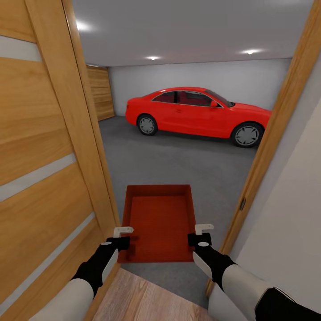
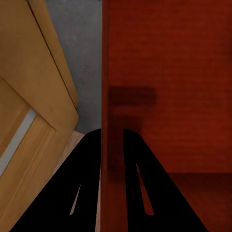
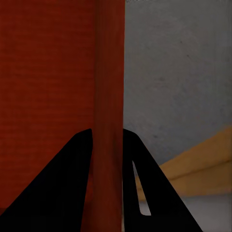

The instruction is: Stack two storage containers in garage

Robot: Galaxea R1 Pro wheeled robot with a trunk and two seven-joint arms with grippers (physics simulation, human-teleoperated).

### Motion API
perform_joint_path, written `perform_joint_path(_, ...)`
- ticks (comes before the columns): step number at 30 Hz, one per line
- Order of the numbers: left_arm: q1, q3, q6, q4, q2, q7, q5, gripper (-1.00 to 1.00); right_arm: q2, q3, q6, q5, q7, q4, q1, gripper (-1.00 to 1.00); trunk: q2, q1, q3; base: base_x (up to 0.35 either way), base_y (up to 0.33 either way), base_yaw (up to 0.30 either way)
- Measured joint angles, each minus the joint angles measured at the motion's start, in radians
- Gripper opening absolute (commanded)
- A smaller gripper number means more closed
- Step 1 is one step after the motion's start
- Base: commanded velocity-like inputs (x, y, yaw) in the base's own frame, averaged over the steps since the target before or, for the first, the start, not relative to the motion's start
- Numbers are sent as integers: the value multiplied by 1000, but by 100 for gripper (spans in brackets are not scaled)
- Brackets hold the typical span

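We've got the bin (image 1: 160, 223) pinched by both side walls, left gripper (image 1: 119, 237) and right gripper (image 1: 199, 235), long axis pointing through the doorway (image 1: 272, 133) toward the garage floor (image 1: 187, 156).

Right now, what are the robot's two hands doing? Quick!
Left gripper: closed on the left wall of the storage container.
Right gripper: closed on the container's right wall.
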Motion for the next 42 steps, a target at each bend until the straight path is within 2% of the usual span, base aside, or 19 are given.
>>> perform_joint_path(32,0,-1,-14,0,0,0,-2,-100,0,1,-14,1,0,2,0,-100,0,0,0,33,36,0)
perform_joint_path(33,1,3,-8,-3,4,-8,-4,-100,7,-13,-9,20,-3,4,1,-100,0,0,0,0,0,0)
perform_joint_path(35,1,4,3,-12,5,-9,-9,-100,10,-18,-10,18,-5,5,2,-100,0,0,0,0,0,0)
perform_joint_path(42,1,7,-10,3,4,-12,-8,-100,9,1,-12,2,-12,8,2,-100,0,0,0,0,0,0)
